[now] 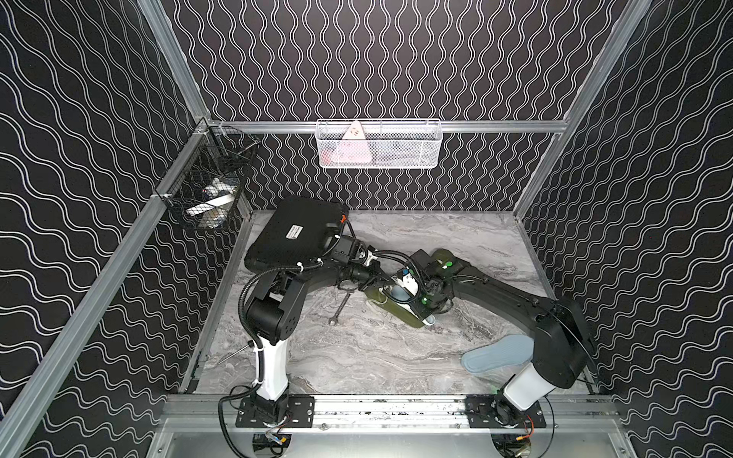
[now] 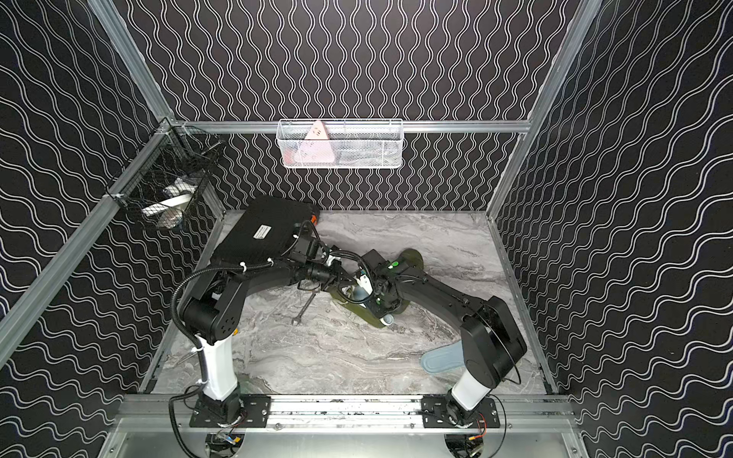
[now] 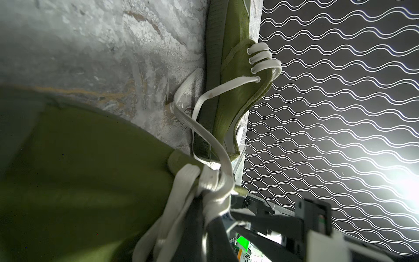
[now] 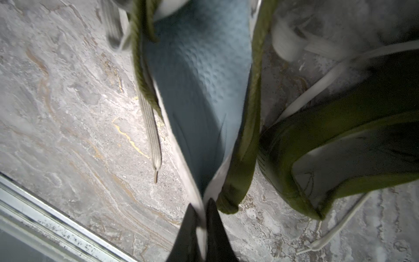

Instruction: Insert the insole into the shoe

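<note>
Green shoe (image 4: 247, 140) mid-worktop (image 1: 357, 357), blue insole (image 4: 199, 79) lying inside. Pinching its heel end with the right fingers (image 4: 215, 226), closed tight. Gripping the bunched white laces (image 3: 210, 181) with the left fingers (image 3: 192, 229), clamped too.

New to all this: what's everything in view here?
shoe: one, green, mid-table, under both end effectors
second shoe: one, green, just behind it
insole: one, pale blue, partly inside the shoe
spare insole: one, pale blue, table front right
wrench: one, silver, table, left of the shoe
pin: one, silver, table's left edge
case: one, black, back left corner
mesh basket: one, black, left wall, white items inside
wire basket: one, white, back wall, pink item inside
table: one, grey marble
left end effector: one, black, shut on the shoe at its laces
right end effector: one, black, shut on the insole's end
</note>
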